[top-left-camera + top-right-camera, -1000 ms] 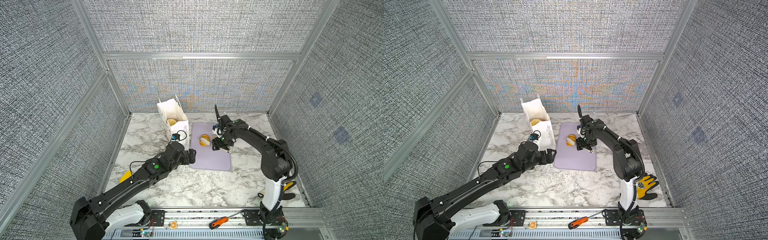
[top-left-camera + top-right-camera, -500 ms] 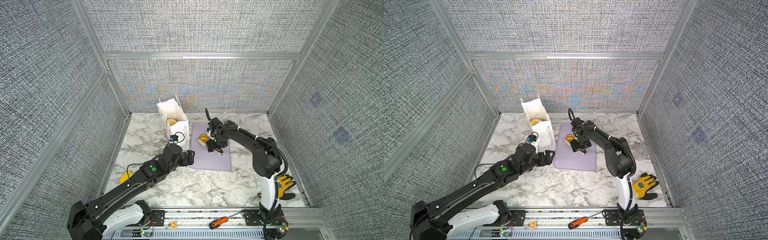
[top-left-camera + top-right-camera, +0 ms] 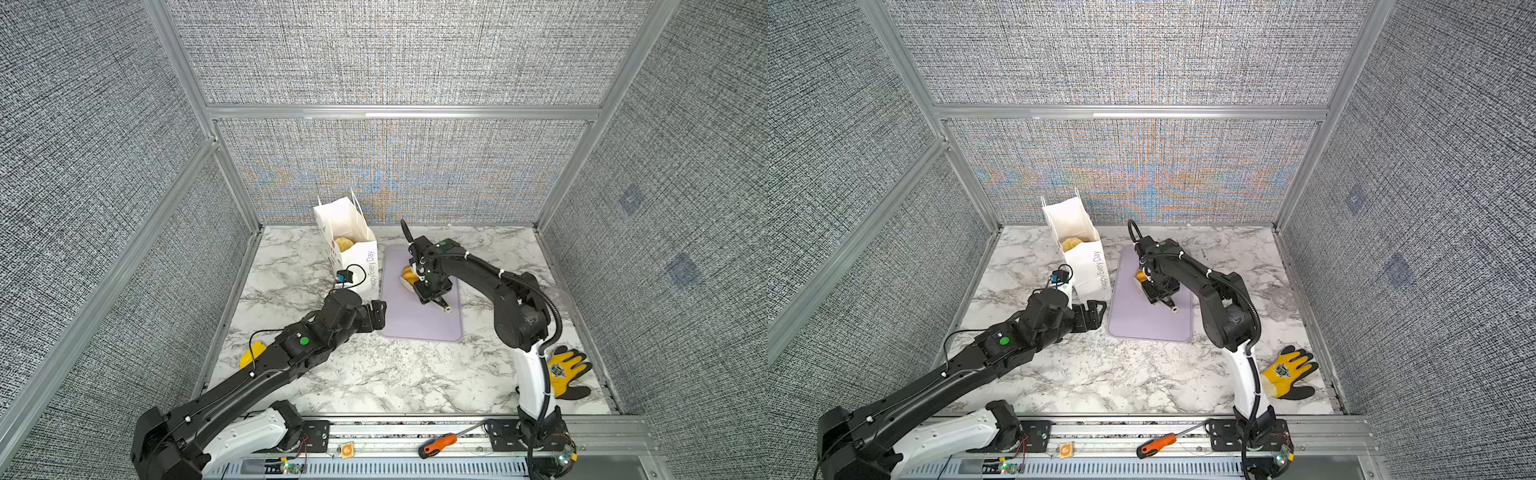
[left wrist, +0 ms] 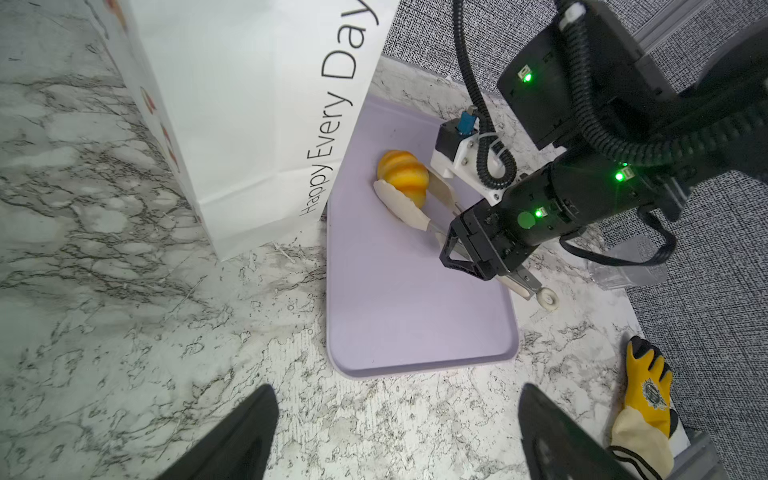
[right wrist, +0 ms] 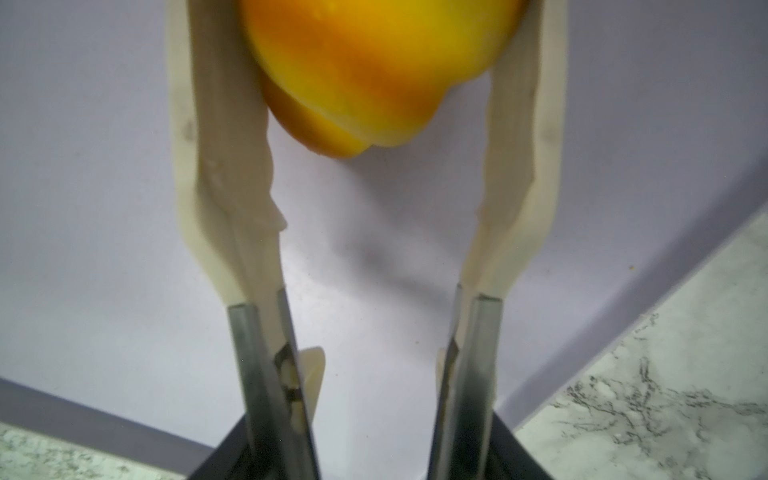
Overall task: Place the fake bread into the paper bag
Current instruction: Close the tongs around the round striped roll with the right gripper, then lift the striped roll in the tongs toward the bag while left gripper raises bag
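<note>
Shifted leftward, right jaws on tongs (image 4: 409, 212), fake bread (image 4: 402, 176) between tips

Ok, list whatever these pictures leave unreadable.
Inside the paper bag: both top views show one bread piece on top; the bag walls hide anything beneath.
The pastry between the tongs: right wrist view blurs it and the picture edge cuts it off.
The yellow object by the left arm: mostly covered by that arm in a top view.
</note>
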